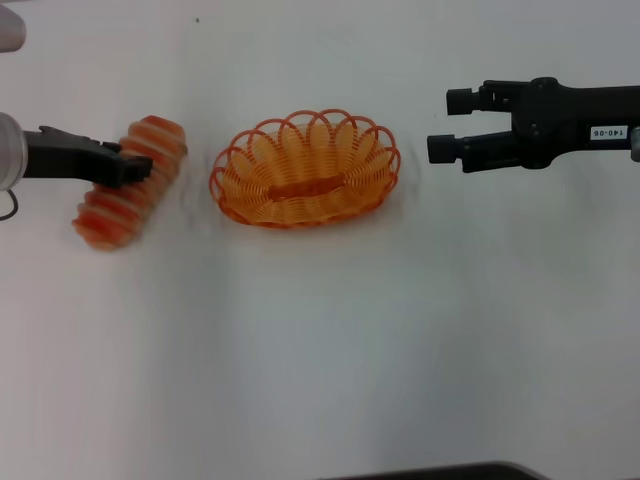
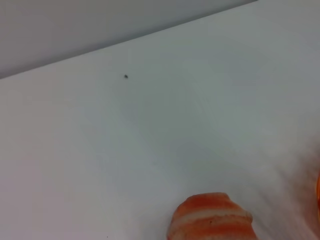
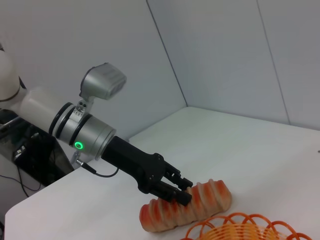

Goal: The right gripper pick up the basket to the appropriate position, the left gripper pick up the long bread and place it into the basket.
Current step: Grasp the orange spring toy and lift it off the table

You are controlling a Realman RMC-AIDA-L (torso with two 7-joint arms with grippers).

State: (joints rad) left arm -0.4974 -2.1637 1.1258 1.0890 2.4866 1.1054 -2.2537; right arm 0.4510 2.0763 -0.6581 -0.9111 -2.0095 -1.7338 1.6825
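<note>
The long bread (image 1: pixel 118 205), striped orange-red and cream, lies slantwise on the white table at the left. My left gripper (image 1: pixel 135 168) reaches in from the left and sits on the loaf's middle; it also shows in the right wrist view (image 3: pixel 184 191) against the bread (image 3: pixel 212 194). One end of the bread (image 2: pixel 212 217) shows in the left wrist view. The orange wire basket (image 1: pixel 305 172) stands upright just right of the bread, empty, with its rim also in the right wrist view (image 3: pixel 240 231). My right gripper (image 1: pixel 446 125) is open and empty, a short way right of the basket.
The white table (image 1: pixel 320 340) spreads wide in front of the basket. A grey wall rises behind the table (image 2: pixel 75 30). A dark edge (image 1: pixel 430 472) shows at the near side. The table's left edge (image 3: pixel 60 200) drops off beyond the left arm.
</note>
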